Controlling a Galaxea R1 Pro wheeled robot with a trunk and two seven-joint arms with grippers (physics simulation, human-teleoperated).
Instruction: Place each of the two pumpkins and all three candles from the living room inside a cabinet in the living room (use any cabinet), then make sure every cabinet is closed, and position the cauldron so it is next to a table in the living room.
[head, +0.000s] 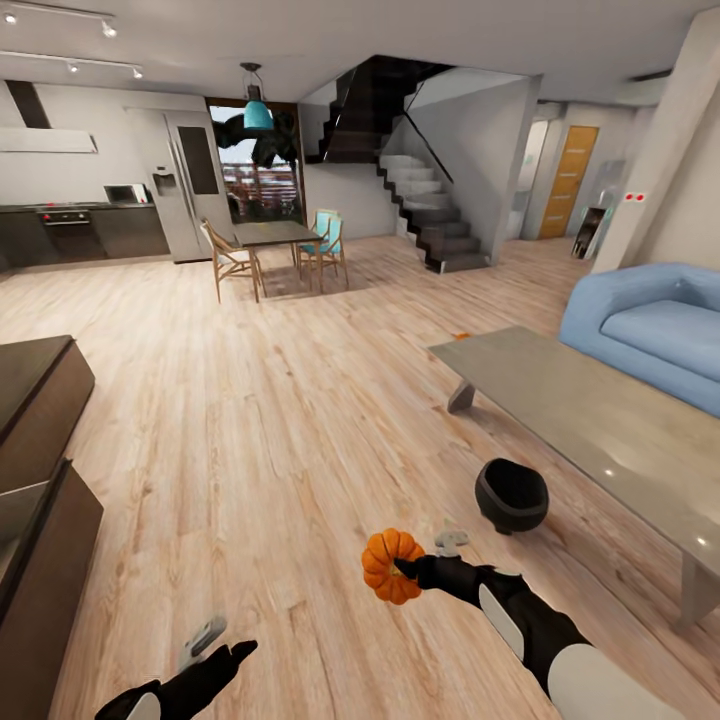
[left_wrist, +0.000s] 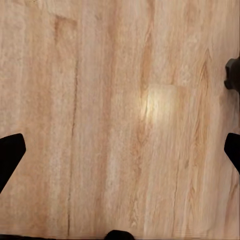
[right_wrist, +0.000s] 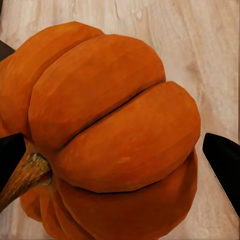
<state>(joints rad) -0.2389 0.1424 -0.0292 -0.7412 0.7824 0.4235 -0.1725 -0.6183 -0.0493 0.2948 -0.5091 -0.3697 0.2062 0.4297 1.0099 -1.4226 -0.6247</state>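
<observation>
Right gripper (head: 400, 570): fingers closed around pumpkin (head: 391, 565), held above floor (head: 280, 420) | left gripper (head: 240, 652): fingers spread wide, holding nothing, over bare boards | cauldron (head: 511, 495): on floor just beside table (head: 600, 420) | cabinet (head: 40, 500): at left edge

Head view high over the floor (head: 260, 420); wrist views close above those same boards.

Place: open-plan home, simulated.
Living area: blue sofa (head: 650, 330) and low glass table (head: 600, 420), beyond the right gripper (head: 405, 570).
Kitchen: fridge (head: 190, 185), oven (head: 65, 225), dining table (head: 270, 235), far behind.
Staircase (head: 430, 215): rear.
</observation>
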